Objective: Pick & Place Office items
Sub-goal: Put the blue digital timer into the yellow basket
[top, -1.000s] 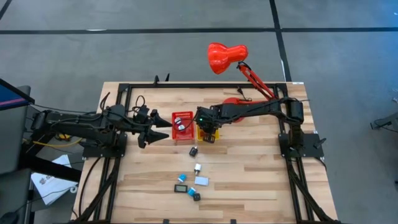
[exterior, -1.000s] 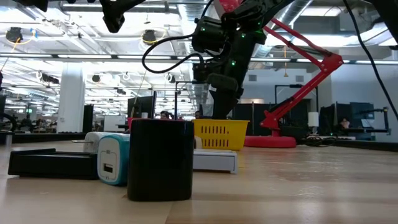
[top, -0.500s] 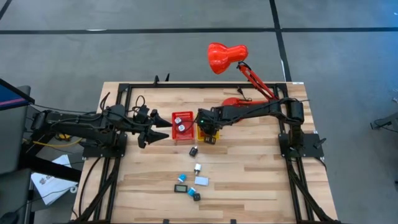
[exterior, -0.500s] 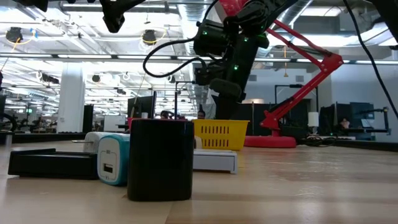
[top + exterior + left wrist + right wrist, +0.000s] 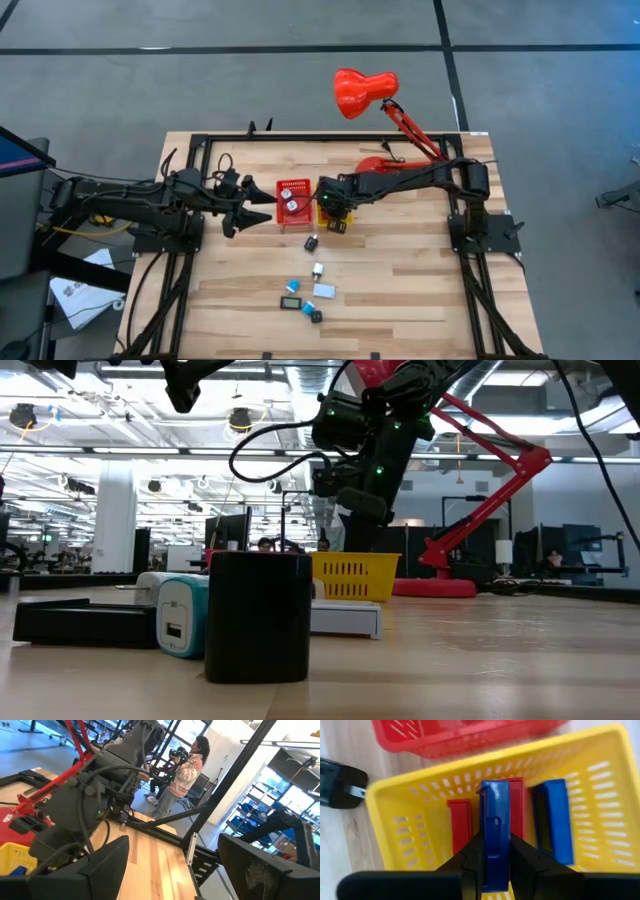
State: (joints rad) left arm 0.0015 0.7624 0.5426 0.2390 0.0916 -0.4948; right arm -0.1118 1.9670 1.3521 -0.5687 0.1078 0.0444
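My right gripper (image 5: 333, 208) hangs over the yellow bin (image 5: 334, 214) and is shut on a blue office piece (image 5: 494, 820). Inside that bin (image 5: 420, 815) lie two red pieces (image 5: 460, 822) and another blue piece (image 5: 555, 820). More office items lie on the near table: a black one (image 5: 311, 242), a white one (image 5: 318, 269), a blue one (image 5: 293, 286), a light one (image 5: 324, 291) and two black ones (image 5: 291, 302). My left gripper (image 5: 262, 209) waits open just left of the red bin (image 5: 293, 200), which holds white pieces. My right gripper pinches the blue piece between its two fingers (image 5: 470, 860), on its flat sides at the end nearest the wrist (image 5: 494, 852). The fingers come from above, pointing down. The piece stands on edge, reaching down into the yellow bin between the red pieces.
A big red desk lamp (image 5: 362, 92) stands at the far right, its base (image 5: 435, 587) behind the bins. In the low view a black box (image 5: 258, 615), a light blue charger (image 5: 182, 615) and a flat black item (image 5: 80, 622) sit close. A person (image 5: 182, 777) stands beyond the table.
My right gripper has sunk a little over the yellow bin, and has kept still over the last half second. The left arm has not moved.
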